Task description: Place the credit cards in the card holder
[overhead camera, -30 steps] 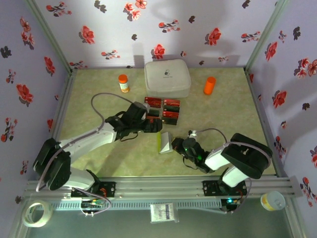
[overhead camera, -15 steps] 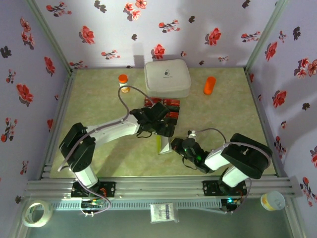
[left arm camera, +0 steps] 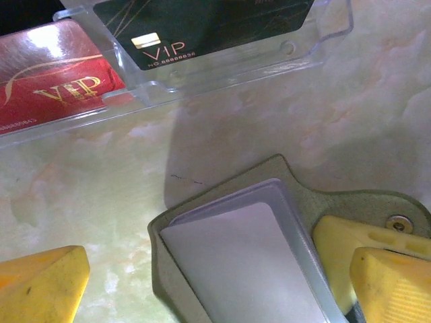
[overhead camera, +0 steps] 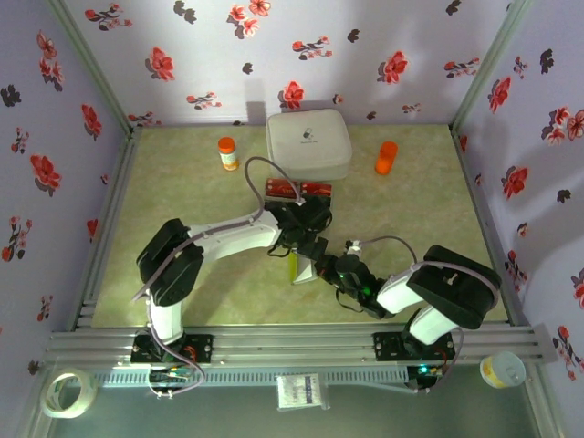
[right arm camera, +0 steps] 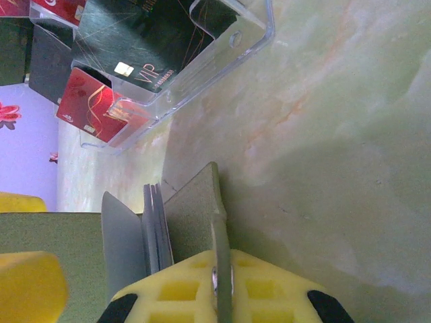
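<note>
The olive-green card holder stands open on the table, its pale grey inner sleeves fanned out. My right gripper is shut on the holder's snap flap, just right of the holder in the top view. My left gripper hovers open straight above the open holder, one yellow finger on each side, nothing between them. Just beyond the holder, a red credit card and a black one lie in a clear plastic tray. The top view shows red cards past my left gripper.
A large white rounded case sits behind the cards. An orange-capped bottle stands at the back left and an orange cylinder at the back right. Flowered walls enclose the table on three sides.
My left arm has swung right, from left of the cards to above the card holder, its gripper still open. The right gripper and the holder have stayed put.
</note>
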